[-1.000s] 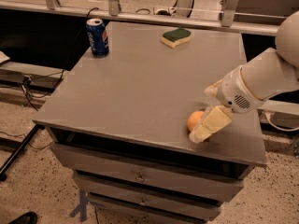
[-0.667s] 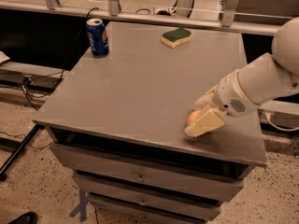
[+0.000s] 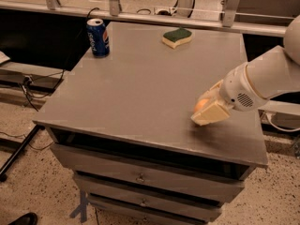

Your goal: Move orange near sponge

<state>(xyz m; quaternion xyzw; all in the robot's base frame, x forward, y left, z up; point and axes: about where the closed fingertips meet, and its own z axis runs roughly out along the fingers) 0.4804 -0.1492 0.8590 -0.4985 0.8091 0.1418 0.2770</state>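
Worktop [image 3: 140, 78] of flat grey colour stands in the middle of the camera view, on a cabinet with drawers [image 3: 140, 177] under it. Around it we see a speckled floor [image 3: 28, 186], some dark cables [image 3: 28, 81] on the left and a metal rail [image 3: 140, 17] behind the back edge. A blue soda can [image 3: 98, 37] stands upright at the back left corner. The sponge [image 3: 177, 37] lies at the back edge, right of the middle, with its green side up.

The white arm [image 3: 265, 76] comes in from the right and slopes down to the front right part of the worktop. There the gripper [image 3: 202, 108] is low over the surface. Its cream fingers [image 3: 212, 115] are closed around the orange [image 3: 200, 105], one on each side, so only a small part of the fruit shows between them. We cannot tell if the orange touches the surface. It is well apart from the sponge.
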